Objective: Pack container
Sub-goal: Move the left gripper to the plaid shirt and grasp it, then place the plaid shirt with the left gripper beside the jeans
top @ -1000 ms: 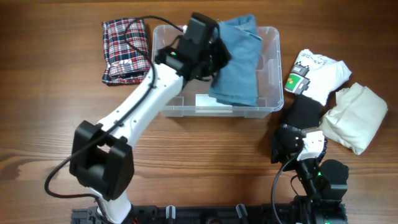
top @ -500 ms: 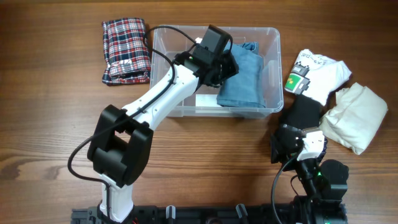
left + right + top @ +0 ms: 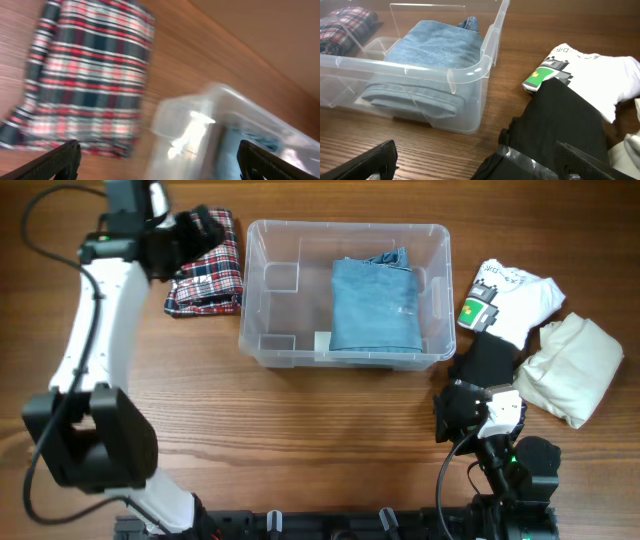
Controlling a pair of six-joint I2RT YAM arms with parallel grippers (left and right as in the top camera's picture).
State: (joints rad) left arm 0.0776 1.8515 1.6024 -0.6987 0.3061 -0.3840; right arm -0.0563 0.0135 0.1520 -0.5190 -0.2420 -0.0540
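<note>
Denim, a folded blue garment (image 3: 373, 305), lies flat inside the container (image 3: 275, 305), filling its right half, while the container's left half shows bare clear plastic. The container itself sits on the wooden table (image 3: 330, 430), toward the far edge and near the middle. Just left of the container lies a folded plaid cloth (image 3: 205, 275), and the left gripper (image 3: 192, 232) hovers over that cloth's far end; in the left wrist view its fingers stand wide apart with nothing between them, the plaid cloth (image 3: 90, 80) and a corner of the container (image 3: 200, 120) below. Right of the container rests a white printed T-shirt (image 3: 520, 295), with a cream bundle (image 3: 570, 370) farther right. A black garment (image 3: 487, 360) lies off the container's near right corner. The right gripper (image 3: 475, 147) is low by that black garment (image 3: 555, 125), its fingers spread wide and closed on nothing, facing the container's rim (image 3: 470, 70).
</note>
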